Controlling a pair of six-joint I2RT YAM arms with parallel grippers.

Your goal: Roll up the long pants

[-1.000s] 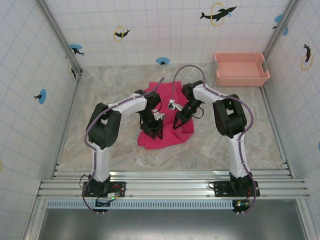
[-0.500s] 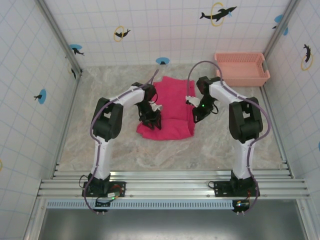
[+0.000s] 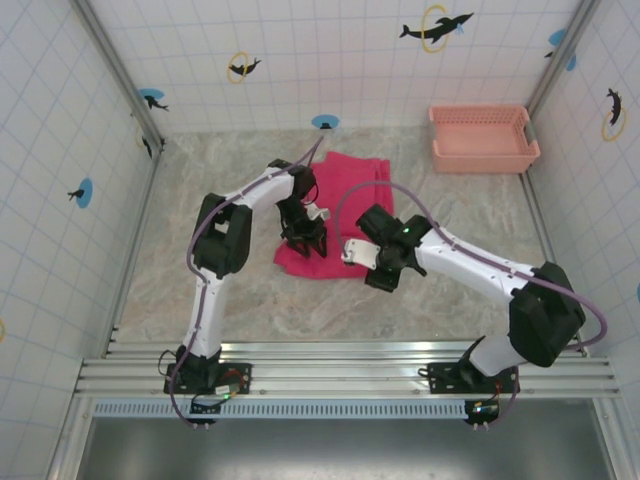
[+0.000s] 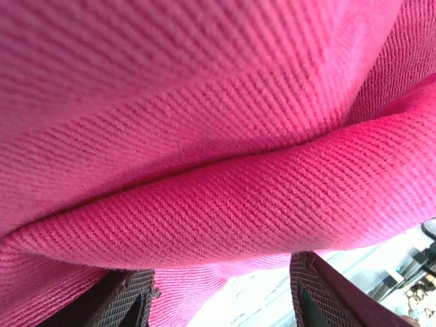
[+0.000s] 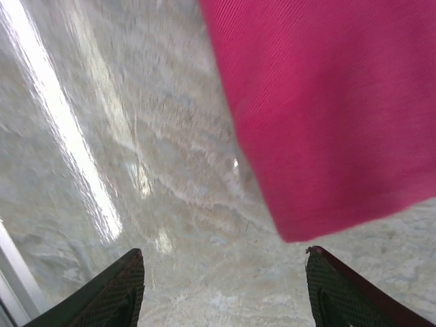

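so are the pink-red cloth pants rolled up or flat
mostly flat, not rolled: bright pink-red cloth pants lie spread, one soft fold at the left tool

Top cam overhead, facing down, wrist cams v. close, sharing pants [image 3: 350, 170]

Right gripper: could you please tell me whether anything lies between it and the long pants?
Nothing visible does. The right gripper is open above bare marble tabletop, and a corner of the long pants lies just ahead of it with no object between.

Marbled table [image 3: 470, 200] under long pants [image 3: 355, 167], basket [image 3: 485, 158].
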